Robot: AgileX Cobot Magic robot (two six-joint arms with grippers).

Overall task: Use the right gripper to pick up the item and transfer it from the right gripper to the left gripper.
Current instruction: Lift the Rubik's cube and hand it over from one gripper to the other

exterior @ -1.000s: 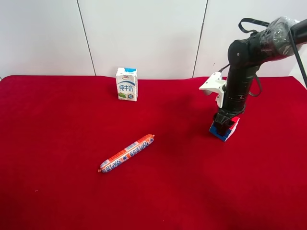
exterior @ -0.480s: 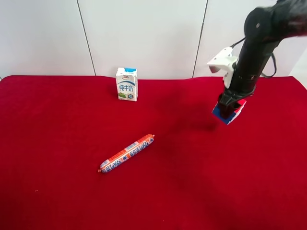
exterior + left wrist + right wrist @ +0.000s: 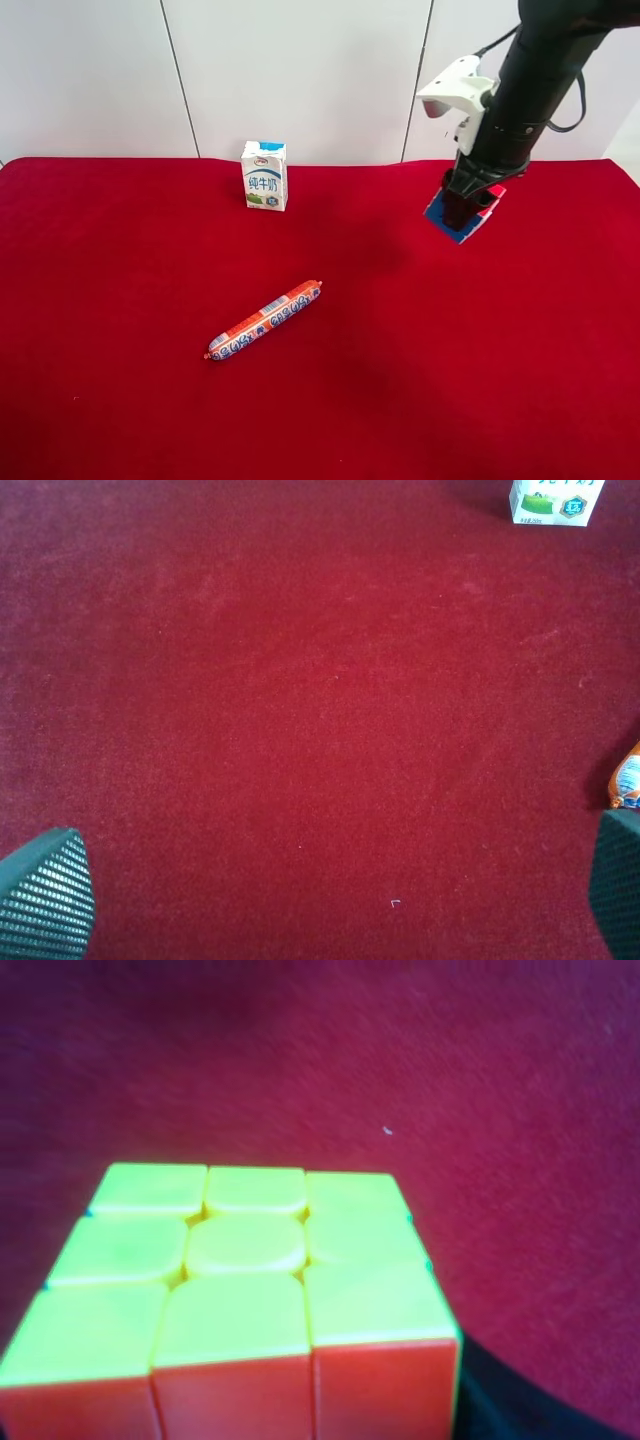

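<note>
The puzzle cube (image 3: pixel 461 213), blue and pink-red from the high camera, hangs in the air above the red cloth, held by the right gripper (image 3: pixel 462 205) on the thick black arm with the white wrist housing. In the right wrist view the cube (image 3: pixel 250 1290) fills the lower part of the picture close up, with a yellow face and an orange-red face; the fingers are hidden behind it. The left gripper (image 3: pixel 330 900) is open and empty over bare cloth, with one fingertip (image 3: pixel 45 890) at each side of its view. The left arm does not show in the exterior high view.
A white-and-blue milk carton (image 3: pixel 265 175) stands upright at the back of the red table (image 3: pixel 120 290); it also shows in the left wrist view (image 3: pixel 553 500). An orange-red sausage stick (image 3: pixel 265 320) lies slantwise mid-table, its tip showing in the left wrist view (image 3: pixel 628 776).
The right gripper has lifted the cube off the cloth and carried it upward and slightly toward the exterior high view's left. Carton and sausage have not moved.
</note>
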